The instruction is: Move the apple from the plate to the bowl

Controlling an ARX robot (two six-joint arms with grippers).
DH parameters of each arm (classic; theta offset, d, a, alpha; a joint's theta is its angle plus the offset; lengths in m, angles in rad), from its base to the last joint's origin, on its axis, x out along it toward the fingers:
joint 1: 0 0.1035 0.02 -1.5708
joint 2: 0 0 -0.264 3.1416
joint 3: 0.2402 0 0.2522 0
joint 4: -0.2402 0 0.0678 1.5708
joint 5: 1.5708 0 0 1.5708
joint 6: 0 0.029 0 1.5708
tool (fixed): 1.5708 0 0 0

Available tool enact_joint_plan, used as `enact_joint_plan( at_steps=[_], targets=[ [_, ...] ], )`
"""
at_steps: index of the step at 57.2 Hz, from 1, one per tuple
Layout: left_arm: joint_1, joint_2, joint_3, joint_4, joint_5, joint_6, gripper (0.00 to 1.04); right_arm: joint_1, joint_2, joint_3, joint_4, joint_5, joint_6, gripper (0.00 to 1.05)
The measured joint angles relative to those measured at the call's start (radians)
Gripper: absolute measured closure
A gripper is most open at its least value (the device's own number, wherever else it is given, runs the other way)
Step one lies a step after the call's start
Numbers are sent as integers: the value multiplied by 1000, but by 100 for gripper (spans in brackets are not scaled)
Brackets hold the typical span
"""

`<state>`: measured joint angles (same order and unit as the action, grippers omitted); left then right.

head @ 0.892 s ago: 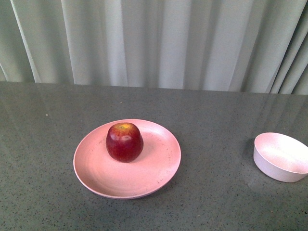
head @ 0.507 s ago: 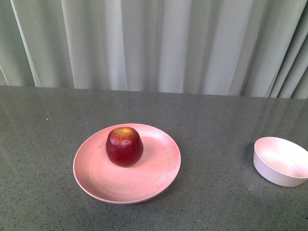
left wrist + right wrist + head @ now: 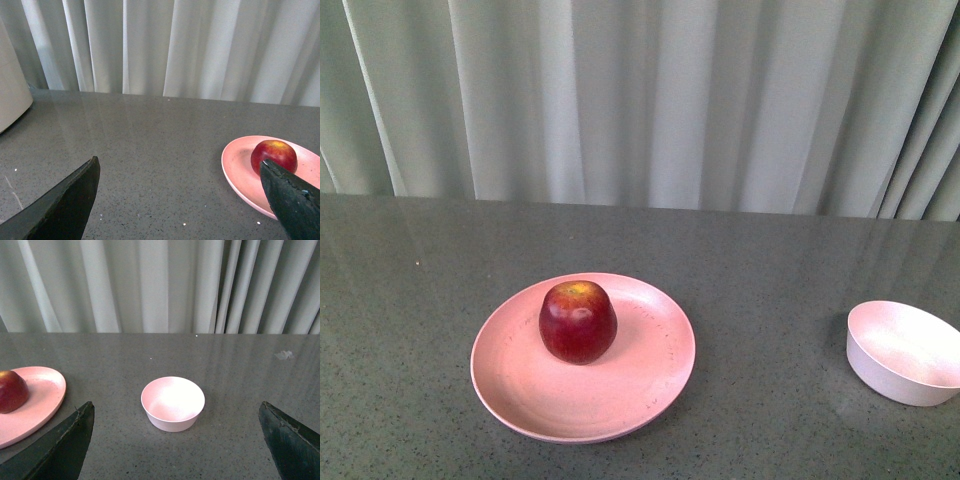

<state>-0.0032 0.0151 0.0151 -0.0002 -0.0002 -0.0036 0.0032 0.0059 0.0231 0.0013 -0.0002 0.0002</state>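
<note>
The apple sits upright on the pink plate, a little left of the plate's middle and towards its far side. The bowl stands on its own, well apart to the right on the grey table. Nothing is picked up yet.

Your left claw is spread wide and holds nothing, with the apple showing just past one finger. Your right claw is equally released and empty, and it frames the bowl.

The step in hand looks like the reach for the apple, and the left arm seems better placed for it.

- Bring the claw down from above so the fingers straddle the apple at its widest part, clear of the plate's rim.
- Close slowly, because the skin is glossy and round and a low or off-centre pinch could squirt it out.
- Lift straight up before you travel, or the plate may drag.
- The bowl looks about half as wide again as the apple, so centre over it and lower well in before letting go.
</note>
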Motion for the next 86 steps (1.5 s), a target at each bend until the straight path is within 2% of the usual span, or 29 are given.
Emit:
enact_joint_plan(
  at_steps=[3, 6, 7, 10, 13, 18, 28, 37, 50, 67, 82, 86],
  targets=[
    [0, 0, 0, 0, 0, 0, 9, -5, 9, 5, -14, -16, -3, 9],
    [0, 0, 0, 0, 0, 0, 9, -84, 142, 82, -200, -171, -66, 9],
    [0, 0, 0, 0, 0, 0, 9, -116, 206, 104, -214, -205, -87, 9],
    [0, 0, 0, 0, 0, 0, 9, -208, 379, 151, -143, -279, -124, 9],
    [0, 0, 0, 0, 0, 0, 9, -299, 595, 245, -3, -330, -138, 9],
    [0, 0, 0, 0, 0, 0, 9, -356, 936, 402, 152, -328, -150, 9],
    [0, 0, 0, 0, 0, 0, 9, -346, 1426, 603, 272, -267, -130, 9],
    [0, 0, 0, 0, 0, 0, 9, -313, 1649, 721, 304, -223, -63, 9],
    [0, 0, 0, 0, 0, 0, 9, -212, 1868, 801, 326, -160, 57, 9],
    [0, 0, 0, 0, 0, 0, 9, -167, 1958, 842, 334, -109, 118, 9],
    [0, 0, 0, 0, 0, 0, 9, -166, 1987, 859, 329, -93, 182, 61],
    [0, 0, 0, 0, 0, 0, 9, -165, 1987, 860, 325, -101, 190, 70]
  ],
)
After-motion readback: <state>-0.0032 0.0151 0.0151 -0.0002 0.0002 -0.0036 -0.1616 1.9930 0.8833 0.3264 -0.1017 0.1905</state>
